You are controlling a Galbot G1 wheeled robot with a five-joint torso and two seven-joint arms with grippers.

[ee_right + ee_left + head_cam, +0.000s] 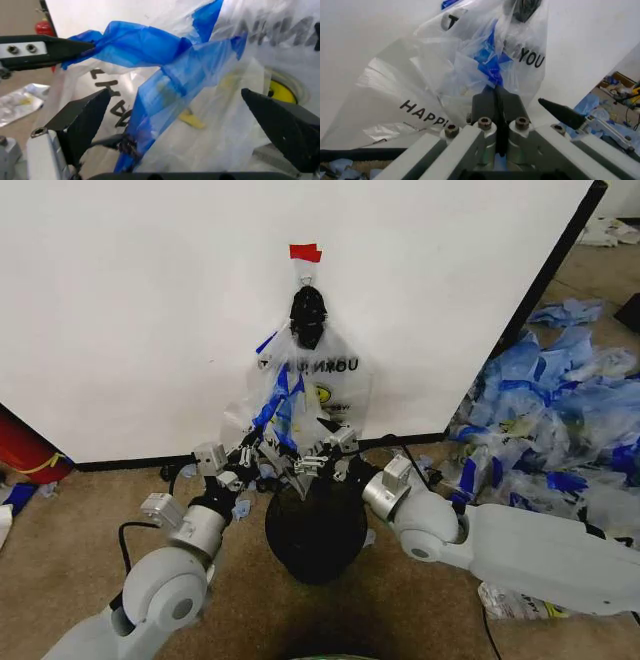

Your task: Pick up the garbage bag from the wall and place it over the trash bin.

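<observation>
Two grippers work at the thin clear plastic garbage bag (pixel 312 385) hanging on the flat white wall (pixel 150 300) above the round black mesh trash bin (pixel 316 530): left gripper (pixel 496 98) pinches its blue-taped edge, right gripper (pixel 180 116) gapes wide around it, so bagging the bin remains undone.

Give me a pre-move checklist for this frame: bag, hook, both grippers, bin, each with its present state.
1. Left gripper has the garbage bag: ok, fingers shut on a blue-taped fold.
2. Right gripper has the bag: not ok, fingers open, astride a blue tape strip, nothing pinched.
3. Bag off the wall: not ok, its top hangs from the black lump under red tape.
4. Trash bin upright below the bag: ok, between both arms.
5. Bag mouth spread for the bin: not ok, folds bunched.
6. Loose bag pile away from the bin: ok, off to the robot's right.
</observation>
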